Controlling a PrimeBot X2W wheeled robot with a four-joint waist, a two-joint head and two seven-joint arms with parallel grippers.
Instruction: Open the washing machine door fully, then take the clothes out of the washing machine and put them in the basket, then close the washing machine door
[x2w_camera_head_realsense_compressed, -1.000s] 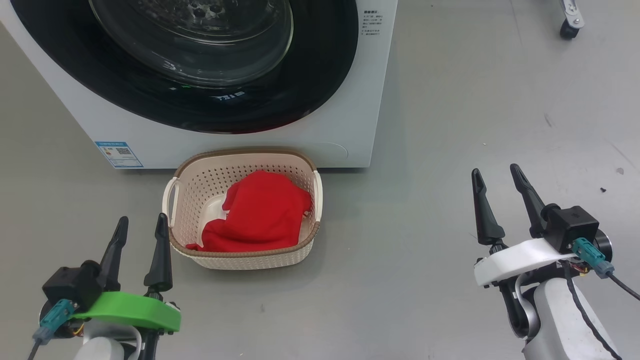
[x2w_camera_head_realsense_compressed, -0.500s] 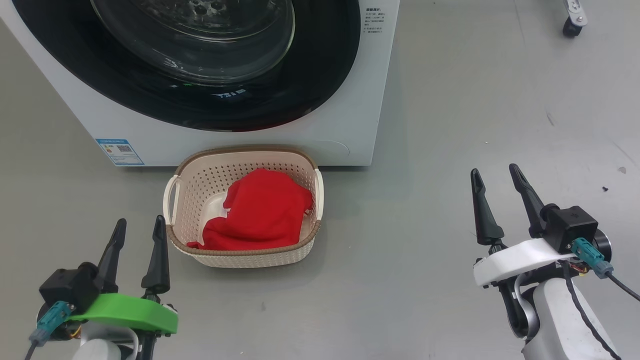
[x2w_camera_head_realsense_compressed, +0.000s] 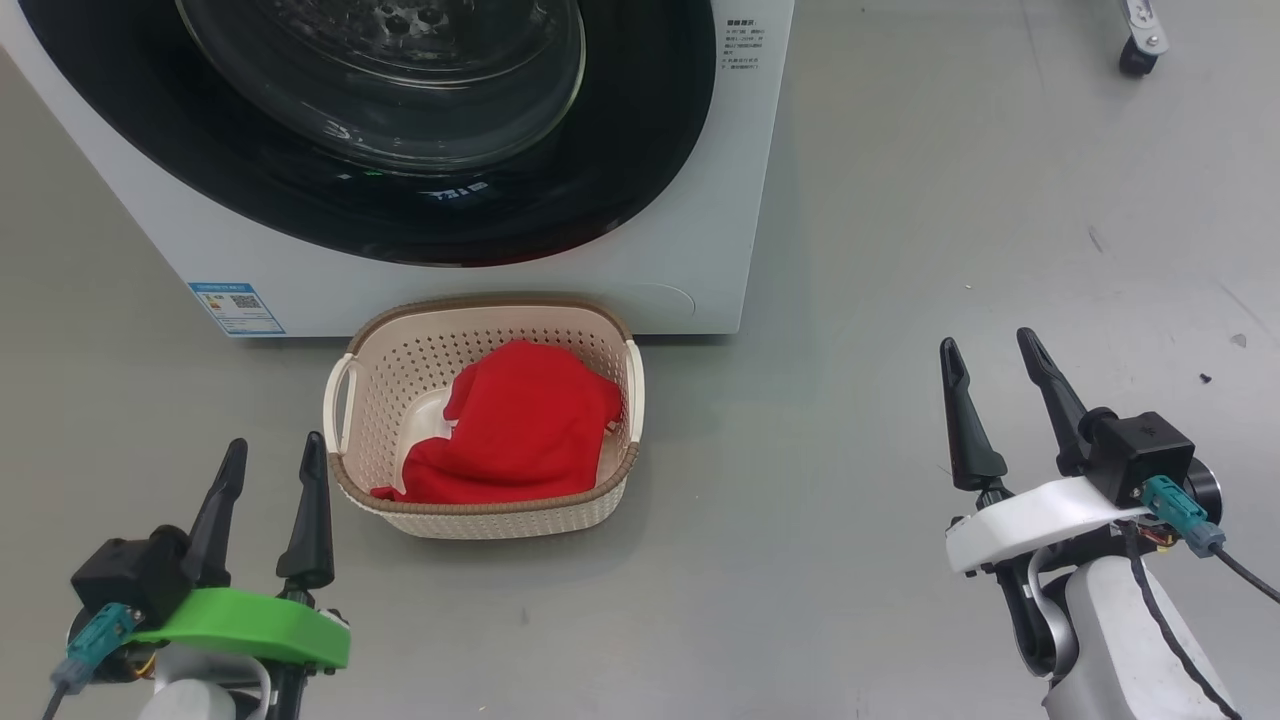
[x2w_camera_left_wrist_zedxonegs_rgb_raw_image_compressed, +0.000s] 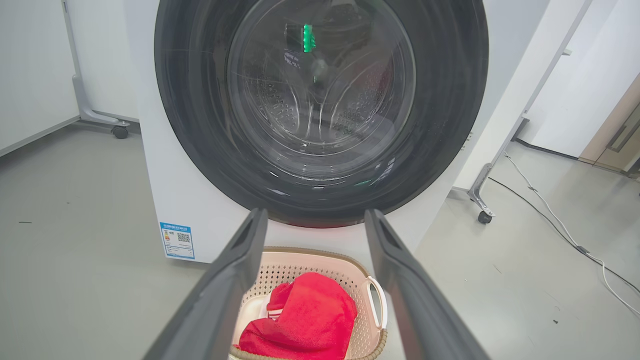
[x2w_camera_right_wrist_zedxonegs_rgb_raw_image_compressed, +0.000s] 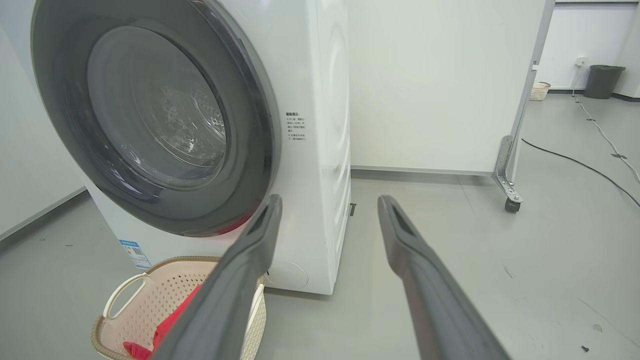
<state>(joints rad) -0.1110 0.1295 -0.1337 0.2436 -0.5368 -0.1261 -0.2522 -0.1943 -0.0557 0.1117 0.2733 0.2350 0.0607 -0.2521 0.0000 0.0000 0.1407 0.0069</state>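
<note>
Two dark two-fingered ends, left gripper (x2w_camera_head_realsense_compressed: 277, 442) and right gripper (x2w_camera_head_realsense_compressed: 986, 338), stand spread and empty; the soft bright-red fabric clothes (x2w_camera_head_realsense_compressed: 530, 420) lie heaped in the cream perforated plastic basket (x2w_camera_head_realsense_compressed: 480, 303) just ahead-right of the left gripper, likely light, limp, best pinched at a raised fold.

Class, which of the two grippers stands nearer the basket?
The left gripper, on the green mount, beside the basket; the right gripper, white-mounted, stands well apart.
</note>
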